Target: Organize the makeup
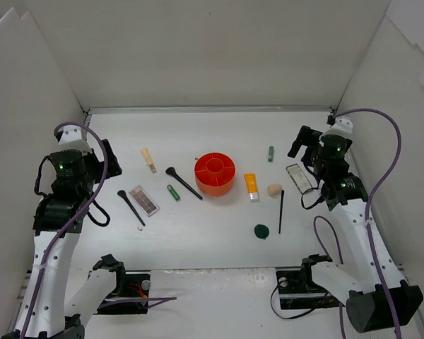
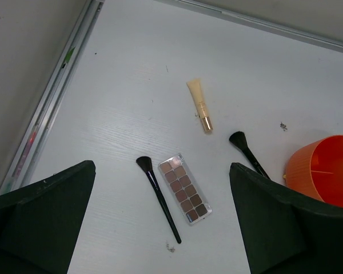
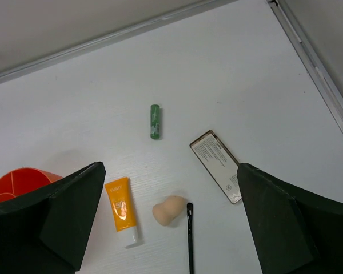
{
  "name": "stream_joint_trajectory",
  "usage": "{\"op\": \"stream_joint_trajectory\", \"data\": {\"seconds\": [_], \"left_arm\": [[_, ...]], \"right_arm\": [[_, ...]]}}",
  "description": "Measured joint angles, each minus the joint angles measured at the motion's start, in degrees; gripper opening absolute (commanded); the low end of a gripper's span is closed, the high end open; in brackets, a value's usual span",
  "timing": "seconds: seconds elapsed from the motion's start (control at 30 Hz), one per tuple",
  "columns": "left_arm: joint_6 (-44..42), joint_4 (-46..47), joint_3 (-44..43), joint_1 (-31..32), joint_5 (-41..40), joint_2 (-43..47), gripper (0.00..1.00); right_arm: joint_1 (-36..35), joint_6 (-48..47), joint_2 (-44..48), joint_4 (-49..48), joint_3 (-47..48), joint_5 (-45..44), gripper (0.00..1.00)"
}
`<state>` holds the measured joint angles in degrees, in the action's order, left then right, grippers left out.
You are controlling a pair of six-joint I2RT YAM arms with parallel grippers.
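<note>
The makeup lies scattered on the white table around a red-orange round holder (image 1: 214,174). On the left are a beige stick (image 2: 199,105), two black brushes (image 2: 158,197) (image 2: 247,152), a brown-pink palette (image 2: 184,188) and a green tube (image 1: 173,192). On the right are a green tube (image 3: 155,121), an orange tube (image 3: 121,209), a beige sponge (image 3: 168,210), a thin black brush (image 3: 190,240), a face-down palette (image 3: 217,165) and a dark green compact (image 1: 261,230). My left gripper (image 2: 163,164) is open and empty above the palette. My right gripper (image 3: 171,165) is open and empty above the right side of the table.
White walls close in the table at the back and both sides, with a metal rail (image 2: 57,80) along the left edge and another (image 3: 314,68) on the right. A small white bit (image 1: 140,228) lies near the left brush. Cables hang from both arms.
</note>
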<state>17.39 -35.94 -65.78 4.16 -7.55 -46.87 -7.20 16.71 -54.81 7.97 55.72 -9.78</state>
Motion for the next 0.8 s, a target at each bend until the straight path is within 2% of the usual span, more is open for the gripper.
{"op": "stream_joint_trajectory", "data": {"seconds": [0.1,0.2,0.3,0.43,0.8], "left_arm": [[0.0,0.0,0.0,0.0,0.3,-0.3,0.99],[0.0,0.0,0.0,0.0,0.7,-0.4,1.00],[0.0,0.1,0.0,0.0,1.0,-0.7,0.99],[0.0,0.1,0.0,0.0,1.7,-1.0,0.99],[-0.2,0.2,0.0,0.0,3.3,-1.6,1.00]], "right_arm": [[0.0,0.0,-3.9,0.0,1.1,0.3,0.98],[0.0,-0.3,-9.3,-0.1,4.1,0.6,0.89],[0.0,-0.7,-15.8,0.0,7.9,1.4,0.72],[0.0,-1.8,-25.9,-0.2,13.4,2.8,0.58],[0.0,-2.7,-44.7,0.4,22.9,6.8,0.57]]}}
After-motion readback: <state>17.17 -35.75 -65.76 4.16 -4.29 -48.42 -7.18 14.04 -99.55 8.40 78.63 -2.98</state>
